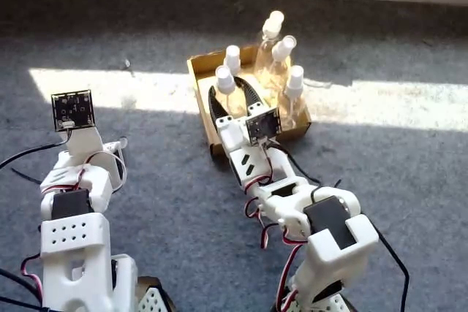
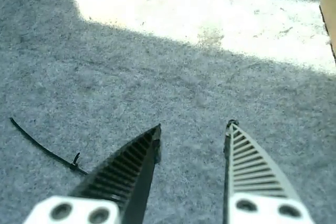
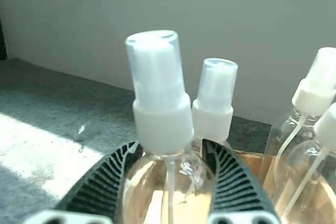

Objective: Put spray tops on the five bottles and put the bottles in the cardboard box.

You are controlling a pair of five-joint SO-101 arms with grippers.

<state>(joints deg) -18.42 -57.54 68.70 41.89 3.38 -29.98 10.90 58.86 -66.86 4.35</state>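
Five clear, round-shouldered plastic bottles (image 1: 279,71) with white spray tops (image 1: 295,78) stand upright in the shallow brown cardboard box (image 1: 199,82), all capped.

Right gripper (image 3: 170,148): the ribbed black jaws press against both sides of the front-left bottle (image 3: 168,187) at its shoulder, just under the white collar. This is judged a grasp.

Left gripper (image 2: 194,127): the jaws are spread with nothing between them, above grey carpet (image 2: 157,66) near a thin black cable tie (image 2: 42,148).

Handling assessment: the bottle looks light. Its smooth, glossy wall is probably slippery and somewhat yielding, so moderate squeeze is advised. The shoulder is the sound hold; the tall, narrow cap would likely twist or tip. The other bottles stand close, so knocking them is a risk.
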